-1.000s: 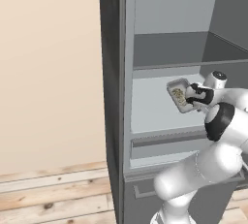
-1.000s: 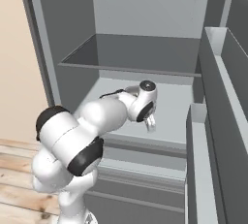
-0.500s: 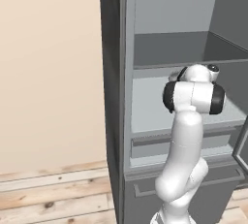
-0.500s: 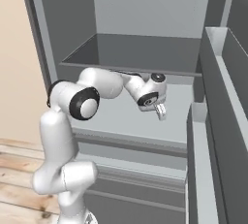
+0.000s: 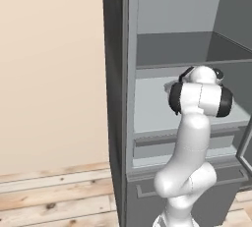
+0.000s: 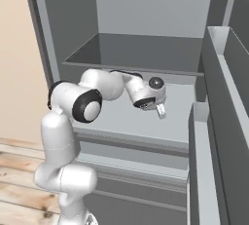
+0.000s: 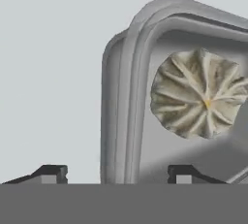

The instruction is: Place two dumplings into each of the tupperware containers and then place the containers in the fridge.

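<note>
In the hand view a tupperware container (image 7: 121,97) rests on the pale fridge shelf (image 7: 48,72), showing one rounded corner and its raised rim. One pleated dumpling (image 7: 201,99) lies inside it; the rest of the container runs out of frame. My gripper (image 7: 116,174) is open, its fingertips (image 7: 48,172) straddling the rim with a gap on each side. From the right base view the gripper (image 6: 160,112) points down over the middle shelf of the fridge (image 6: 121,119). In the left base view my arm reaches into the fridge (image 5: 152,108) and hides the hand.
The open fridge door (image 6: 219,102) with its bins stands close on the right. An upper shelf (image 6: 141,53) hangs over the hand. A drawer front (image 5: 162,142) sits below the middle shelf. Wood floor (image 5: 54,196) and a beige wall lie to the left.
The jaws have gone from shut on the container to open, and the container now rests on the shelf. The arm's elbow has swung up and over to the left.
</note>
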